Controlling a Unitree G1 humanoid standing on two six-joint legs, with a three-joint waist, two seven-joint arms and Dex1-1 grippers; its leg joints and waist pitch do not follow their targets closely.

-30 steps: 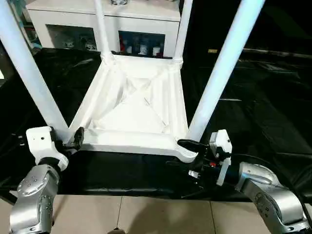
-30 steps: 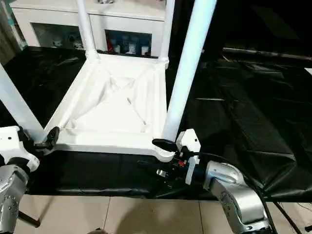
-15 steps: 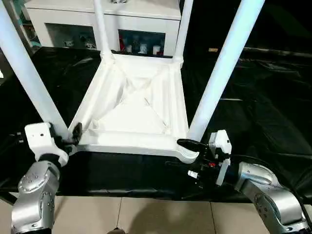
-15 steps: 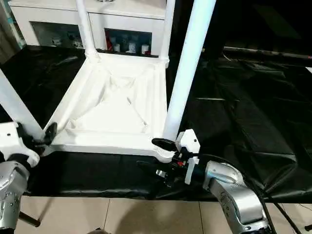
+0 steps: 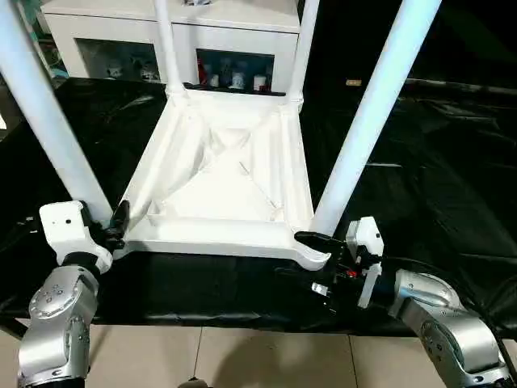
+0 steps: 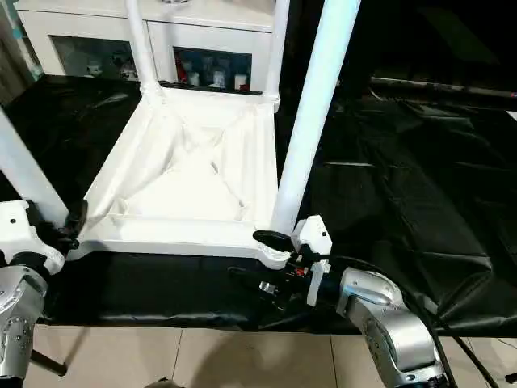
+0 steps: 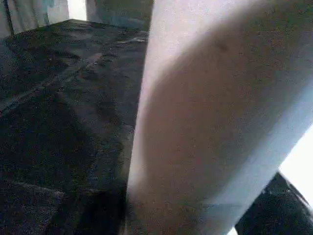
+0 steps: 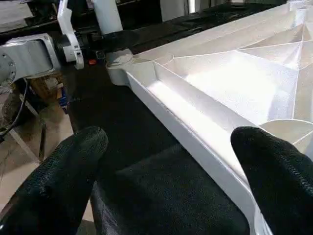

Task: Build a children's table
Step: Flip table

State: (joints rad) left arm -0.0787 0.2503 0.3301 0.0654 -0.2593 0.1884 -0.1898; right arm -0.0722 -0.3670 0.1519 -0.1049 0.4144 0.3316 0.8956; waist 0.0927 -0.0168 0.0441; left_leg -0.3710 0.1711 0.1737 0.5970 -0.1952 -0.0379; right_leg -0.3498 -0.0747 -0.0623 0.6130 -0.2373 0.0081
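The children's table (image 5: 222, 182) lies upside down on the black bench (image 5: 420, 162), four legs up, and we judge it light, stiff, slick plastic best held at the rim, where our right pincer (image 5: 311, 263) gapes; the left pincer's state we cannot tell.

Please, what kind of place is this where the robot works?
Probably an indoor lab or demonstration room: a black sheet covers the work area, tiled floor lies below, and a white cabinet with small items behind glass stands at the back.
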